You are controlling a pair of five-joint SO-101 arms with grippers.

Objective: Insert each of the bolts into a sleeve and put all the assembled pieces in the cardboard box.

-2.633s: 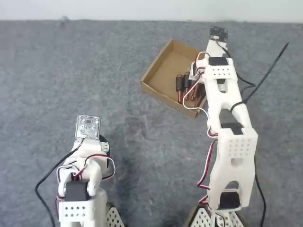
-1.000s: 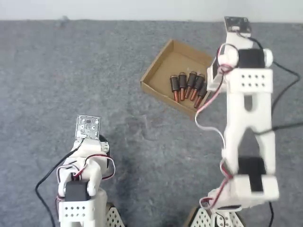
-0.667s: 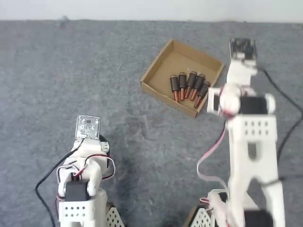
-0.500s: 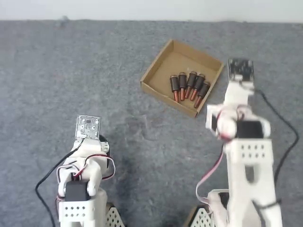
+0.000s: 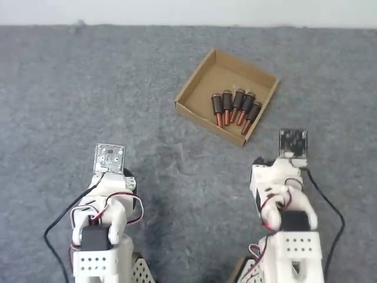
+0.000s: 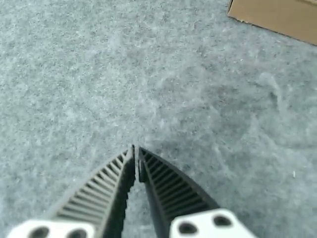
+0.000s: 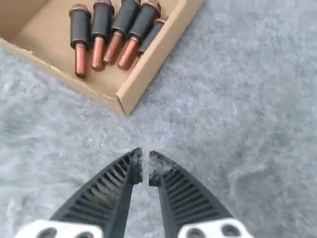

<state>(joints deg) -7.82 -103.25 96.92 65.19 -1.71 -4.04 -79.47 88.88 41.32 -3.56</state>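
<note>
Evidently the right arm [image 5: 281, 206] has been drawn back from over the cardboard box [image 5: 194, 79] to the near edge of the grey table [image 5: 88, 76], so the task is judged done. Five assembled pieces [image 5: 234, 108] are laid side by side in the box. The right gripper [image 7: 145, 168], all but closed and empty, is held near the box's corner; the left gripper [image 6: 136, 154] is likewise closed on nothing.

Overhead view looks down; both close wrist views also catch the cardboard box [image 5: 227, 73].
</note>
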